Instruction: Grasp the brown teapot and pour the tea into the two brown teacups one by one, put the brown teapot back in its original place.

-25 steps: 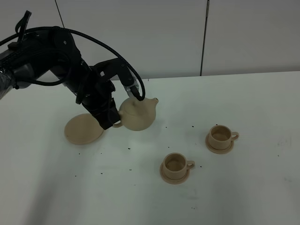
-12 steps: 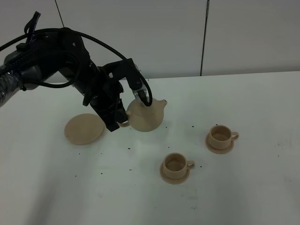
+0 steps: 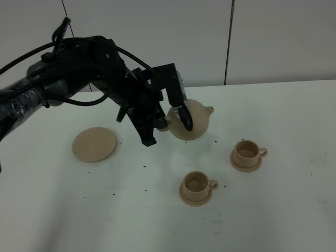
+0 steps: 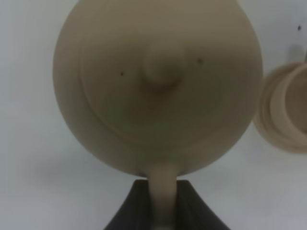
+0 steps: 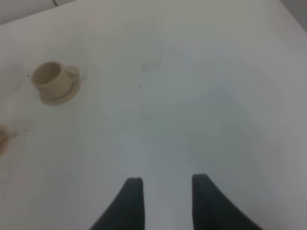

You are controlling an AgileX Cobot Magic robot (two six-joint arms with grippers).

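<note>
- A white table (image 3: 273,220), flecked with dark specks, stands before pale wall panels.
- The left gripper (image 4: 163,211) is pinched on the loop handle of the brown teapot (image 3: 191,122).
- The teapot hangs between the wide saucer (image 3: 94,144) and the cups, spout toward them.
- The near teacup (image 3: 196,184) and the far teacup (image 3: 247,152) sit upright on small saucers.
- The right gripper (image 5: 163,201) hovers over the table, jaws apart.

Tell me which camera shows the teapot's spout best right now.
Exterior high: the brown teapot is held in the left hand, spout in clear profile. The left wrist view shows only its lid, body and clamped handle; the spout is out of frame. The right wrist view misses the teapot.
</note>
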